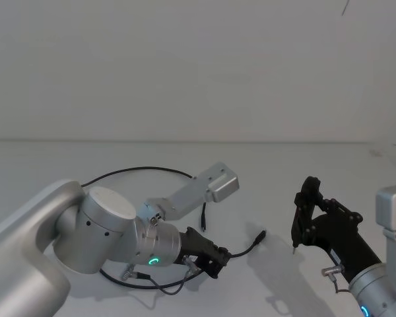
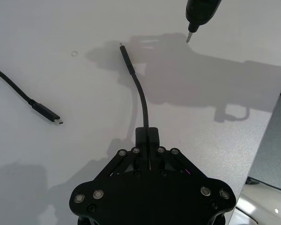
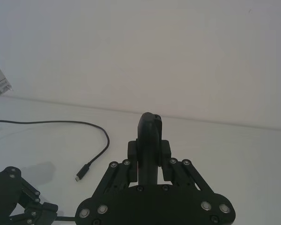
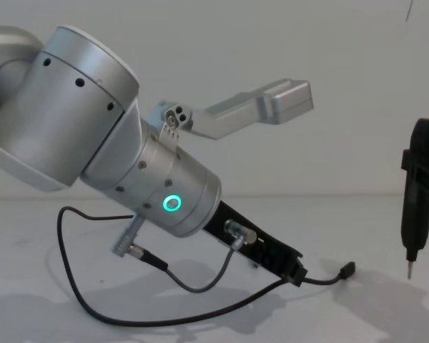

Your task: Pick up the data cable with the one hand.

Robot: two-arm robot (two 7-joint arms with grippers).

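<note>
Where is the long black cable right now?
In the head view, the data cable is pinched in the left tool. One plug pokes toward the black stylus in the right tool, and the rest loops around the left arm.

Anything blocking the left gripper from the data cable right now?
Nothing visible. The left gripper is shut on the data cable just behind one plug. The right gripper holds its black metal-tipped tool upright to the right of that plug, apart from the cable.
</note>
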